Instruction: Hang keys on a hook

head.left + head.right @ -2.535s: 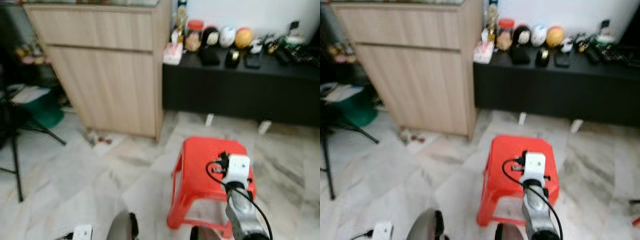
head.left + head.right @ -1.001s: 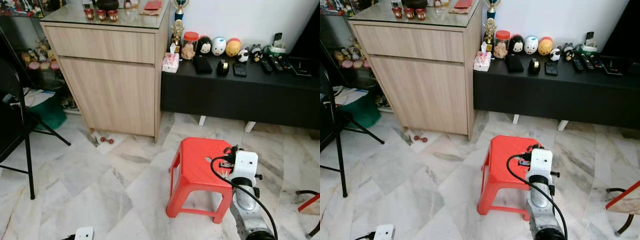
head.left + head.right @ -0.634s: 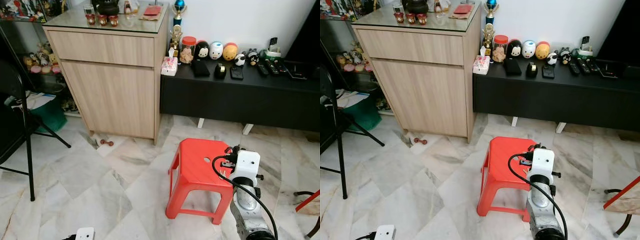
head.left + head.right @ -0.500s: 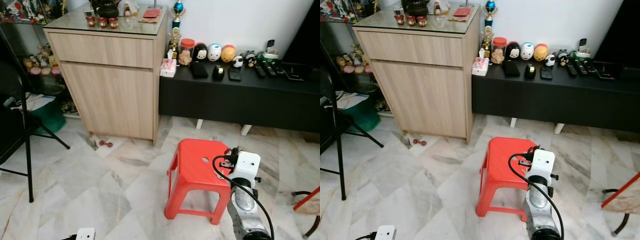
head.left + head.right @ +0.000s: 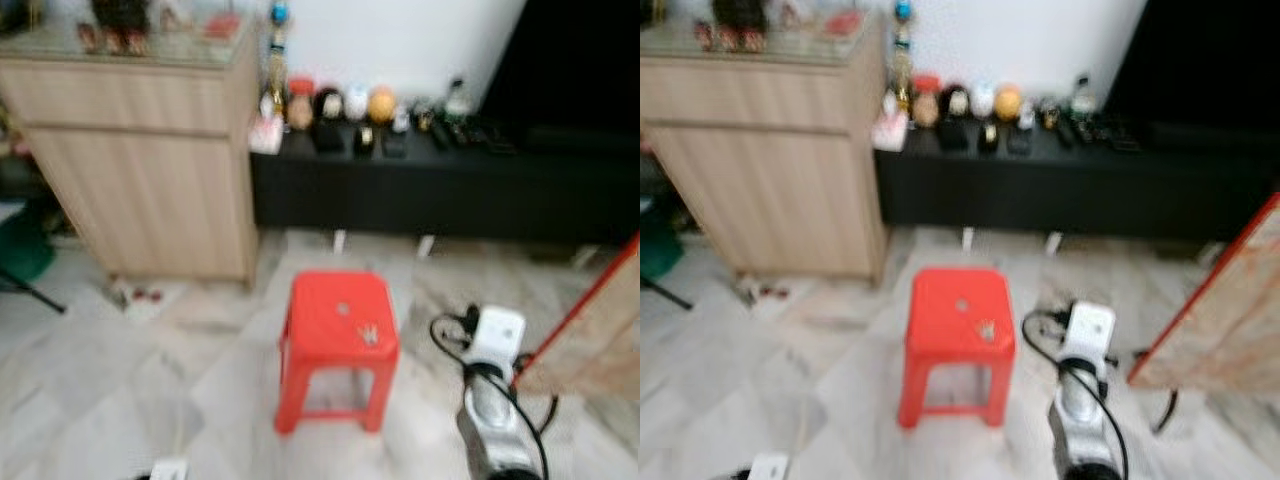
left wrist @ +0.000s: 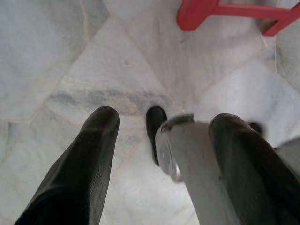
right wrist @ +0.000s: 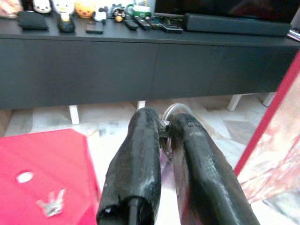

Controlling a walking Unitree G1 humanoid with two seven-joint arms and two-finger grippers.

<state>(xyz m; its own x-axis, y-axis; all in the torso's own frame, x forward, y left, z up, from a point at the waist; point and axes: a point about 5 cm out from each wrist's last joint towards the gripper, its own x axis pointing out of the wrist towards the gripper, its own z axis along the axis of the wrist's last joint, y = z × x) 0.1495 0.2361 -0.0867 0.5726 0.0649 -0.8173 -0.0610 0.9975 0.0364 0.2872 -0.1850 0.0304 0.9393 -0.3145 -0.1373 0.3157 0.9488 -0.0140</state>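
Note:
My right gripper [image 7: 165, 123] is shut on a metal key ring [image 7: 175, 109], whose loop sticks out past the fingertips. In the eye views the right arm, topped by its white wrist camera [image 5: 496, 336], reaches forward beside a red plastic stool [image 5: 335, 320]. A small silver bunch that looks like keys [image 5: 368, 333] lies on the stool's seat, also in the right wrist view as keys [image 7: 50, 206]. My left gripper [image 6: 164, 119] hangs open, pointing down at the marble floor [image 6: 117, 61].
A light wooden cabinet [image 5: 140, 150] stands at the back left. A long black low console [image 5: 430, 190] with figurines and remotes runs along the white wall. A red-edged board [image 5: 590, 340] leans at the right. The picture is blurred.
The whole view has swung to the right and blurred, so the camera moved. The stool now sits left of my right arm, and the red-edged board has come into view.

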